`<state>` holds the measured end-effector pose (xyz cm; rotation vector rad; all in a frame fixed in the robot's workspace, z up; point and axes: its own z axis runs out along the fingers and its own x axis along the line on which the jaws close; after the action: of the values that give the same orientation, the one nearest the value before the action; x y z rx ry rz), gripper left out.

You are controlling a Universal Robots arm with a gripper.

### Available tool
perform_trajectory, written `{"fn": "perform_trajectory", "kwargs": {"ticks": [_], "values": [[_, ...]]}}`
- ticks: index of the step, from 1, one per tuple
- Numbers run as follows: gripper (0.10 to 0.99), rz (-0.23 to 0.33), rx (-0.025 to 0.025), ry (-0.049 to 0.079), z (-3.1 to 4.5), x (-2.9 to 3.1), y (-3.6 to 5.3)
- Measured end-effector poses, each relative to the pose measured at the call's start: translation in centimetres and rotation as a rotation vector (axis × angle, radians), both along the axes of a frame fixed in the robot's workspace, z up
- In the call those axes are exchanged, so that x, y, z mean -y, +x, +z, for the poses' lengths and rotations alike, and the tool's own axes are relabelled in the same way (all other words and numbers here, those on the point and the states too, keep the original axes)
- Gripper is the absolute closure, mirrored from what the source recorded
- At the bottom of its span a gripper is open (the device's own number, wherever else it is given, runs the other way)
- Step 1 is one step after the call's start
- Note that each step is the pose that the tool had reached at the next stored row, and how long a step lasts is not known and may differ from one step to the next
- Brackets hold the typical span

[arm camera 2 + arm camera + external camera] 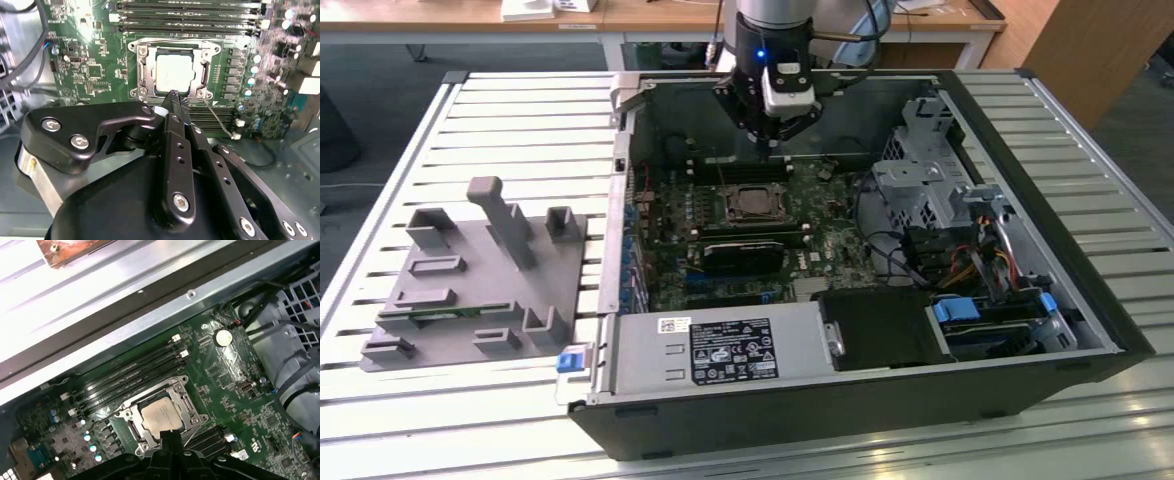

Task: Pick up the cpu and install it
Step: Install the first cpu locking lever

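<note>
The claw (172, 96), clenched on nothing, hangs over the motherboard (85, 75), with the cpu (173, 73) lying flat in its socket (142, 75) just beyond and beneath the claw's tips.

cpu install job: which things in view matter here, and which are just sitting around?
Job:
- cpu, lying in the socket
- gripper, above the socket, holding nothing

Lying about:
- grey fixture tray on the table
- power supply
- black block beside the socket
- coin battery
- memory slots
</note>
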<state>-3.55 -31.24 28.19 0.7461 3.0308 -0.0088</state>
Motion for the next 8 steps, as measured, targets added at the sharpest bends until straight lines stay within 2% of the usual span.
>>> {"fn": "perform_trajectory", "kwargs": {"ticks": [8], "values": [[0.98, 0.144, 0.0, 0.0, -0.03, 0.0, 0.0]]}}
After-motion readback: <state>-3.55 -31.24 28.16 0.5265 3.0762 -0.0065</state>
